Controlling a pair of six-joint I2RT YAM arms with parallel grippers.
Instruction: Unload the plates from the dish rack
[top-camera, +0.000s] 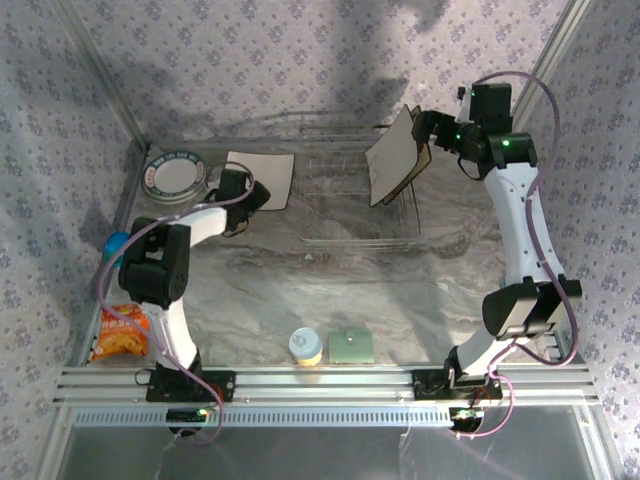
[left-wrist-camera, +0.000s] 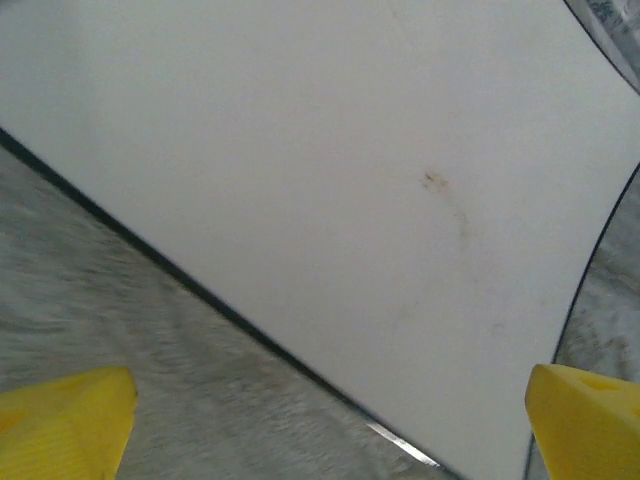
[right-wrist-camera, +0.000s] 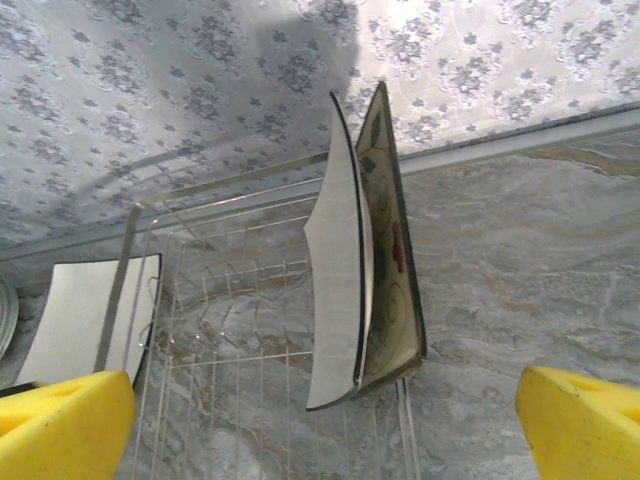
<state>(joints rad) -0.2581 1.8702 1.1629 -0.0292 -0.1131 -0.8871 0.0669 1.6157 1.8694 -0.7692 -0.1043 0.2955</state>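
The left tool (left-wrist-camera: 325, 425) stands open, its fingers spread wide over a square cream plate (left-wrist-camera: 330, 180) that lies flat on the desk (left-wrist-camera: 150, 350). A round plate (top-camera: 173, 176) lies beside it, so this is apparently the unloading spot. The right tool (right-wrist-camera: 322, 422), open too, faces two square plates (right-wrist-camera: 338, 280) standing on edge at the right end of the dish rack (right-wrist-camera: 220, 300), lined up for a grasp. It probably touches neither.

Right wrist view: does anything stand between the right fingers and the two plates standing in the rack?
Nothing visible. The open right fingers face the plain plate and the flowered plate edge-on, with open air between. Both plates lean together at the right end of the rack.
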